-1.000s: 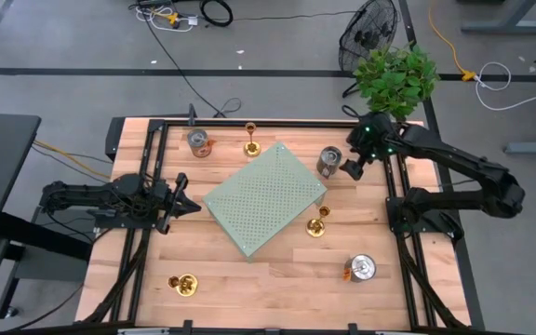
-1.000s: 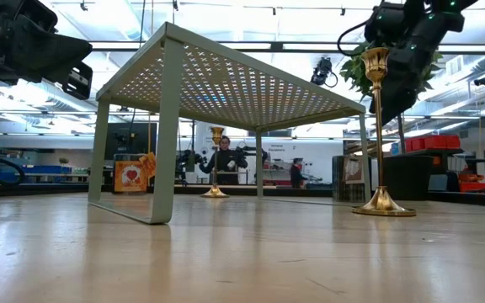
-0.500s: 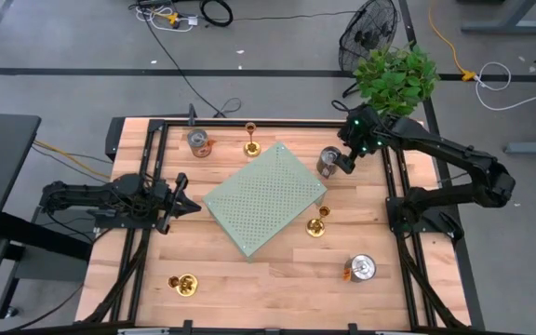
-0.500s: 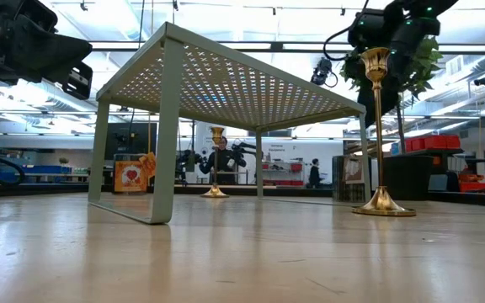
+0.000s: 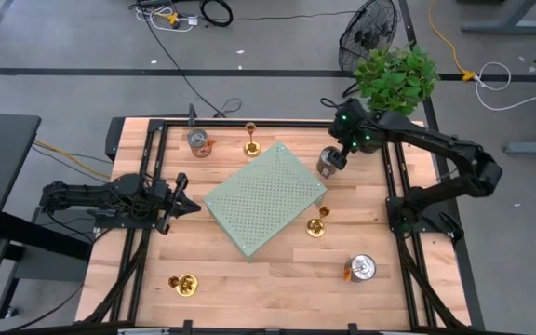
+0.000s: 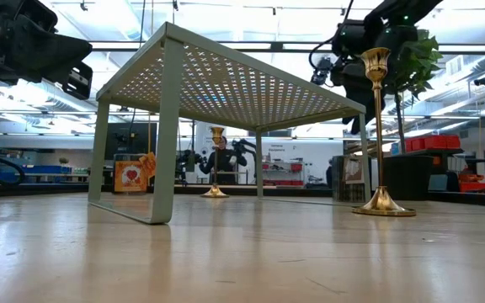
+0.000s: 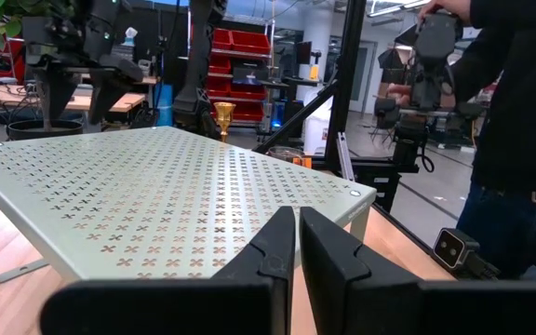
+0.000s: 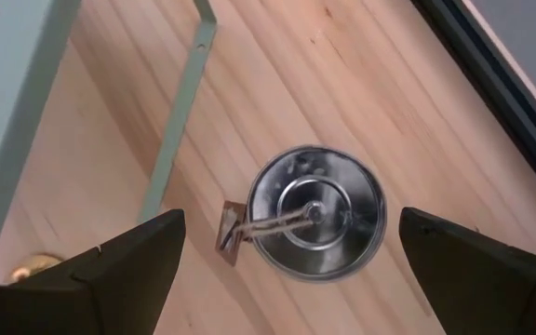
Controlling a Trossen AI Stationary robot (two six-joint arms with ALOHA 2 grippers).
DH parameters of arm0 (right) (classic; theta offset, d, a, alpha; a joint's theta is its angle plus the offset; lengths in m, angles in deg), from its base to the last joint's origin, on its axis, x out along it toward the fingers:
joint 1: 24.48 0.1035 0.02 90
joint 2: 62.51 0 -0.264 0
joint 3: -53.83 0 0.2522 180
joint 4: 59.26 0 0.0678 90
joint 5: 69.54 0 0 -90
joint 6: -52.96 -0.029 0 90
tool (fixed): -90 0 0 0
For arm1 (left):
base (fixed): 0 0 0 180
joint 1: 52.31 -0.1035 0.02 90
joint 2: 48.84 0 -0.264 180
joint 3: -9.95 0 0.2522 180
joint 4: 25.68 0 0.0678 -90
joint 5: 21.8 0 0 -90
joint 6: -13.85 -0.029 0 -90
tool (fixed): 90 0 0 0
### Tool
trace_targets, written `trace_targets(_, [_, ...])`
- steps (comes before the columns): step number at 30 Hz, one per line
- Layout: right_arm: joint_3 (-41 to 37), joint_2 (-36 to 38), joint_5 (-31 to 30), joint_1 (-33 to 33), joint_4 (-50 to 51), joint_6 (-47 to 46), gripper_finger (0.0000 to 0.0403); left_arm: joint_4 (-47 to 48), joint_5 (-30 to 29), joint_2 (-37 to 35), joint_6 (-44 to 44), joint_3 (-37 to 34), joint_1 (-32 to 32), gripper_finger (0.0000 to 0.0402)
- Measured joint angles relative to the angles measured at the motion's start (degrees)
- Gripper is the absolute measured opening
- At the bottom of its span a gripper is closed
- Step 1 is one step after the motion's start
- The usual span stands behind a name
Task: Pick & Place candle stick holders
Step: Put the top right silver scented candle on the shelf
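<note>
Three gold candle stick holders are on the table. One point(image 5: 250, 144) stands on its base at the far edge and also shows in the low view point(image 6: 215, 164). One point(image 5: 316, 225) stands just right of the green shelf and is the tall one in the low view point(image 6: 379, 126). One point(image 5: 184, 284) is at the near left. My right gripper point(image 8: 291, 223) is open and hovers above a silver can point(image 8: 314, 212), fingers pointing down, touching nothing. My left gripper point(image 7: 296, 251) is shut and empty, left of the shelf point(image 5: 182, 207).
A green perforated shelf riser point(image 5: 263, 198) stands mid-table. Two more silver cans stand at the far left point(image 5: 199, 142) and the near right point(image 5: 361, 269). A potted plant point(image 5: 394, 79) is at the far right corner. A person point(image 7: 519, 140) stands beyond the table.
My right gripper has moved toward the table's left and far edges, from beside the silver can to a place over it. My left arm and all the holders have kept still.
</note>
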Motion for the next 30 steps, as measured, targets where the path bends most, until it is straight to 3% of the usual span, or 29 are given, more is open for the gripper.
trace_targets(10, [0.1, -3.1, -3.4, 0.0, 0.1, 0.1, 0.04, 0.0, 0.0, 0.0, 0.0, 0.0, 0.0, 0.0025])
trace_targets(30, [0.1, -5.9, -3.7, 0.0, -0.2, 1.4, 0.04, 0.0, 0.0, 0.0, 0.0, 0.0, 0.0, 0.0025])
